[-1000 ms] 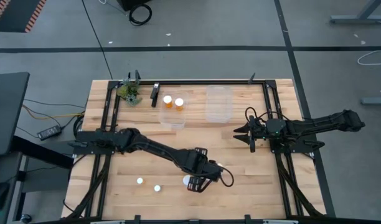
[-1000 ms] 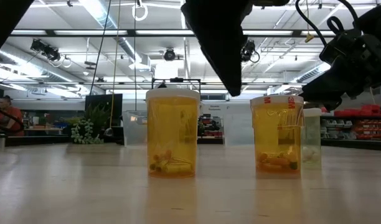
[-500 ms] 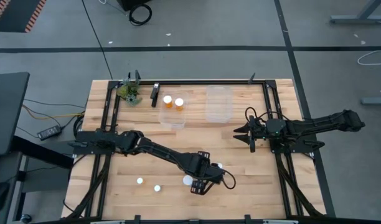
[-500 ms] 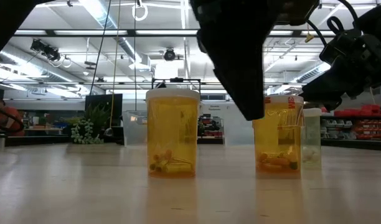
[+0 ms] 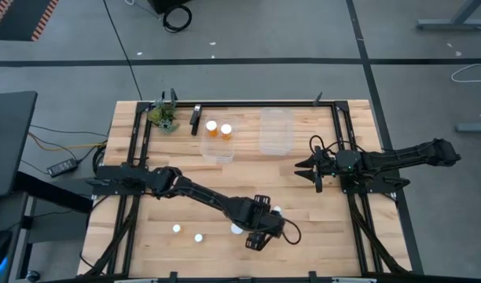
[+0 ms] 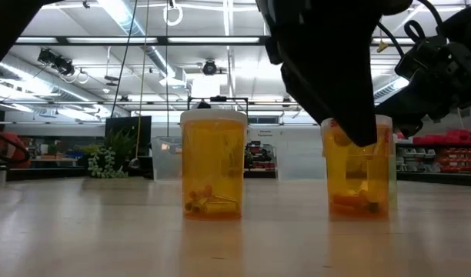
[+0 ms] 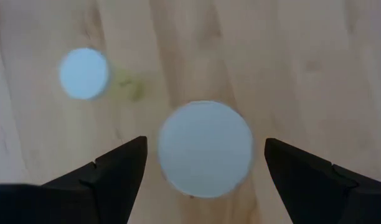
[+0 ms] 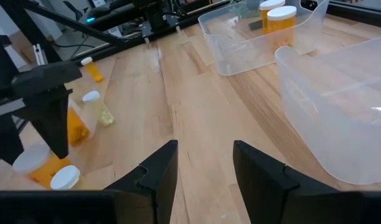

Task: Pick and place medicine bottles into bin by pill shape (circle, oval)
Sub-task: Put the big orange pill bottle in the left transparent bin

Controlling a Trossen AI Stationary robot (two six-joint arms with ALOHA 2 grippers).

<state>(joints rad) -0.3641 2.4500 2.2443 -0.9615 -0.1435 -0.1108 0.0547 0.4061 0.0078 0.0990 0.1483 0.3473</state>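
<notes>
High view: we are seeing the left gripper (image 5: 256, 236) hanging over a white-capped medicine bottle (image 5: 237, 229) near the table's (image 5: 303, 228) front edge; the right gripper (image 5: 303, 167) is waiting by the empty clear bin (image 5: 275, 130).

Low view: two orange bottles (image 6: 213, 164) are standing upright.

Left wrist view: the released fingers (image 7: 119, 171) are flanking a white cap (image 7: 206, 148).

Right wrist view: the fingers (image 8: 159, 168) are sitting partly open, grasping nothing.

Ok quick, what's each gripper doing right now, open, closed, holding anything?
Left gripper: open, fingers either side of a white-capped bottle, not gripping it.
Right gripper: partly open, holding nothing, waiting near the clear bins.
</notes>
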